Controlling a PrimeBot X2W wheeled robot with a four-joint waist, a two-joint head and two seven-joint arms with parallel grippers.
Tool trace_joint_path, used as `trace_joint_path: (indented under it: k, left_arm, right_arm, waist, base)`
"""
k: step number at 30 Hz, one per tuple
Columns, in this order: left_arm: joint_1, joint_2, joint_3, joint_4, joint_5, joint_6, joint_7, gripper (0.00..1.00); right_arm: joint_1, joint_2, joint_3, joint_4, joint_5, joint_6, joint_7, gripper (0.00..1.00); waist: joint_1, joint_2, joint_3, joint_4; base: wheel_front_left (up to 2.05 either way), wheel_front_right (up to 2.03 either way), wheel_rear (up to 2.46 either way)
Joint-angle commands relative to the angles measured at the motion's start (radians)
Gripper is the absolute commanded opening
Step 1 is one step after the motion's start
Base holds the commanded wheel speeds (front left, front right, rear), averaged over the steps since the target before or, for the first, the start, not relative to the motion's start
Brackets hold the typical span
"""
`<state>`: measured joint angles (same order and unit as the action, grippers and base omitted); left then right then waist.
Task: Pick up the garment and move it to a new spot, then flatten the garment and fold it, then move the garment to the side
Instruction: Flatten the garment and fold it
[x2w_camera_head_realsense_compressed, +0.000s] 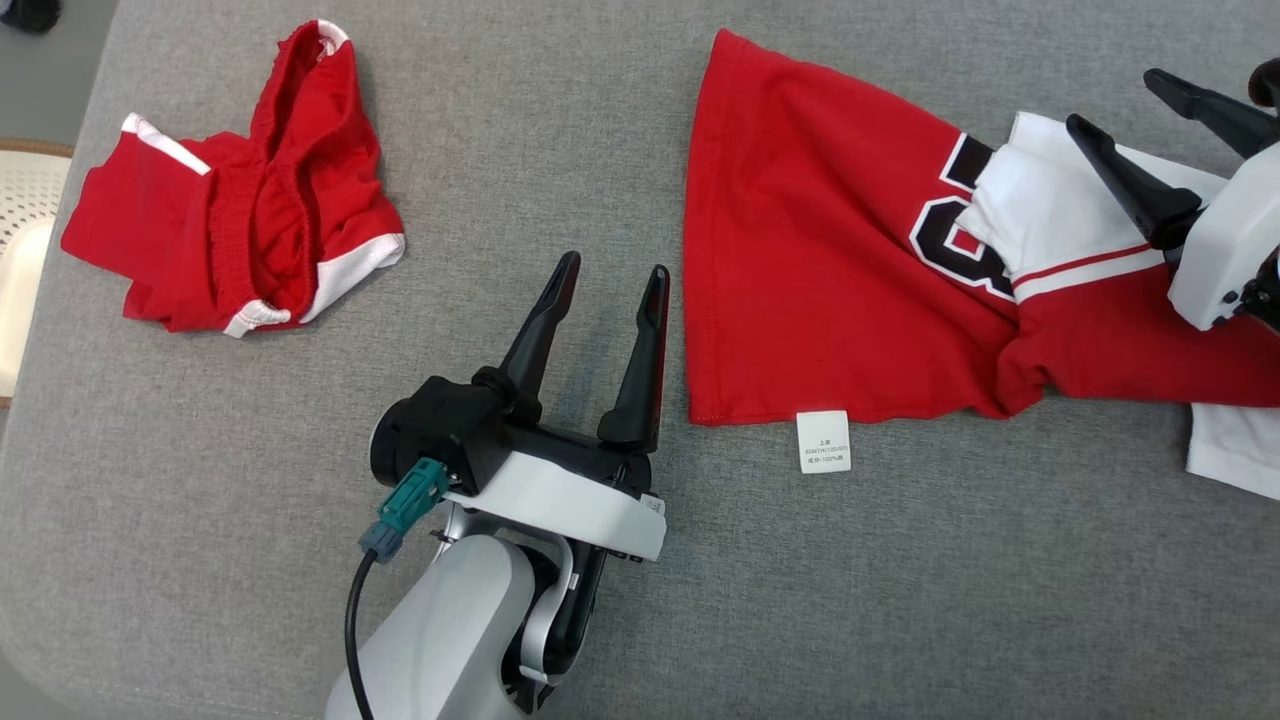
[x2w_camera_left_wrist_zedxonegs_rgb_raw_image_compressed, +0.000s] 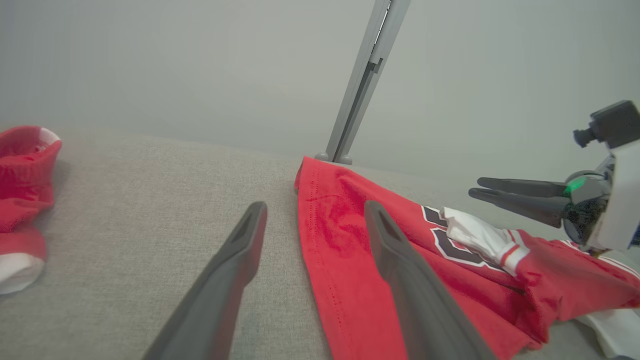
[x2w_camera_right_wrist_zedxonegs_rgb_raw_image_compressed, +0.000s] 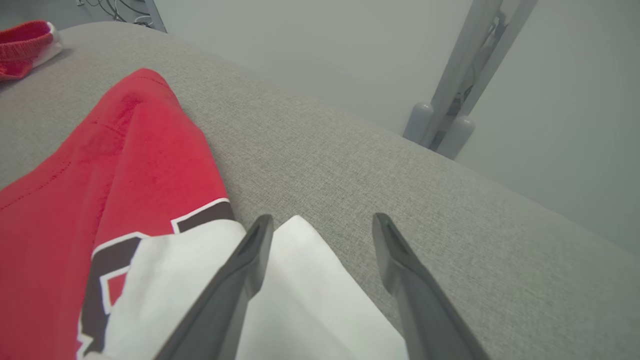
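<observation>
Both claws spread wide, empty: left gripper (x2w_camera_head_realsense_compressed: 616, 265) beside the jersey (x2w_camera_head_realsense_compressed: 820, 250), right gripper (x2w_camera_head_realsense_compressed: 1112, 98) over its white sleeve (x2w_camera_head_realsense_compressed: 1040, 215); red shorts (x2w_camera_head_realsense_compressed: 250, 220) well apart.

Jersey (x2w_camera_head_realsense_compressed: 830, 250) runs off right edge; printed number (x2w_camera_head_realsense_compressed: 940, 222) partly under white sleeve (x2w_camera_head_realsense_compressed: 1050, 210); label (x2w_camera_head_realsense_compressed: 823, 441) text unreadable.

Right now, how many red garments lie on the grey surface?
2. The red shorts lie at the head view's upper left; the red jersey lies at right, cut by the edge, so more may be hidden.
</observation>
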<state>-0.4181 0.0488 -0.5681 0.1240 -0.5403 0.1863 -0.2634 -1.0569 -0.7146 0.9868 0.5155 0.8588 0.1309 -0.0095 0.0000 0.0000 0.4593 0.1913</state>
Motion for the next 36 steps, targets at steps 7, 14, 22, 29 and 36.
trace_joint_path:
  k: [7, 14, 22, 29, 36]
  left_arm:
    - [-0.021, 0.003, -0.025, -0.022, -0.023, 0.017, -0.001, 1.00]
    - [-0.020, 0.003, -0.029, -0.030, -0.027, 0.021, -0.001, 1.00]
    - [-0.025, 0.003, -0.037, -0.042, -0.037, 0.024, -0.001, 1.00]
    - [-0.022, 0.003, -0.033, -0.046, -0.043, 0.028, -0.001, 1.00]
    - [-0.019, 0.003, -0.021, -0.036, -0.037, 0.026, -0.001, 1.00]
  right_arm:
    - [-0.080, -0.040, 0.120, 0.023, 0.163, 0.000, 0.021, 1.00]
    - [-0.133, -0.059, 0.220, 0.050, 0.217, 0.000, 0.035, 1.00]
    - [-0.171, -0.065, 0.278, 0.059, 0.218, 0.000, 0.071, 0.87]
    - [-0.177, -0.074, 0.292, 0.054, 0.228, 0.000, 0.070, 0.00]
    - [-0.180, -0.071, 0.293, 0.053, 0.215, 0.000, -0.014, 0.00]
  waist:
    - [0.0000, 0.0000, 0.038, 0.048]
    - [0.0000, 0.0000, 0.047, 0.062]
    - [0.0000, 0.0000, 0.062, 0.073]
    - [0.0000, 0.0000, 0.067, 0.079]
    - [0.0000, 0.0000, 0.043, 0.061]
  base:
    - [0.00, 0.00, 0.00]
    - [0.00, 0.00, 0.00]
    - [0.00, 0.00, 0.00]
    - [0.00, 0.00, 0.00]
    - [0.00, 0.00, 0.00]
